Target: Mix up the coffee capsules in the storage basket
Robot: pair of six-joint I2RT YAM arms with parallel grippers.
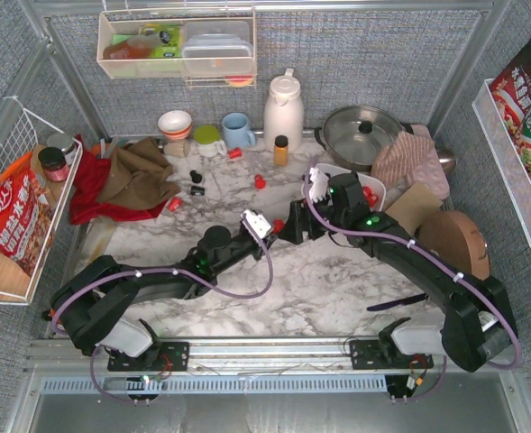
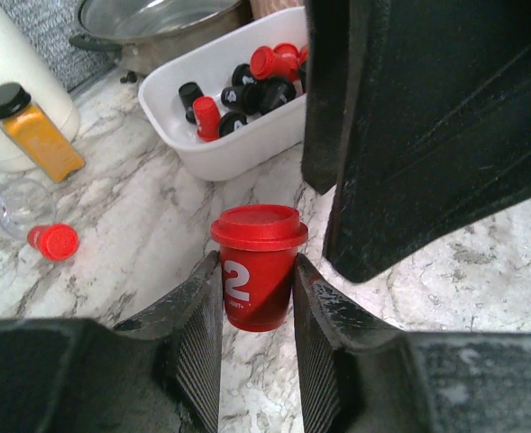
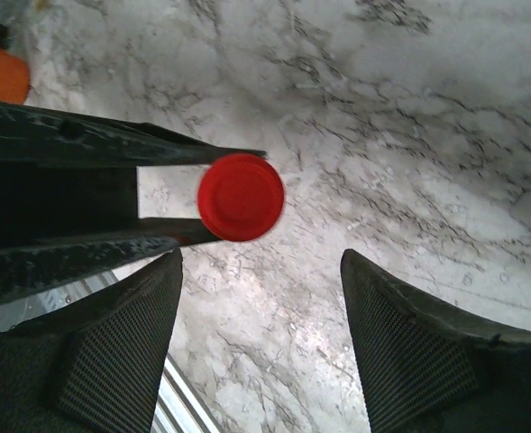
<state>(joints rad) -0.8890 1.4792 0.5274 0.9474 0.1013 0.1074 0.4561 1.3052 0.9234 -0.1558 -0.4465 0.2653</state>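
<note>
My left gripper (image 2: pixel 257 271) is shut on a red coffee capsule (image 2: pixel 258 262) marked "2", held upright over the marble. It does not touch the table. In the top view this capsule (image 1: pixel 278 225) is at mid-table at my left gripper (image 1: pixel 271 227). My right gripper (image 3: pixel 260 262) is open and empty, looking down on the capsule's red lid (image 3: pixel 241 197); in the top view it (image 1: pixel 295 223) is just right of the capsule. The white storage basket (image 2: pixel 220 153) holds red and black capsules (image 2: pixel 247 86). My right arm hides most of the basket (image 1: pixel 381 192).
Loose red capsules (image 1: pixel 260 181) (image 1: pixel 174 205) (image 2: pixel 56 241) and a black one (image 1: pixel 196 190) lie on the marble. An amber bottle (image 1: pixel 281 150), a white jug (image 1: pixel 283 110), a steel pot (image 1: pixel 360 135), cups and cloths stand along the back. Wire racks hang on both sides.
</note>
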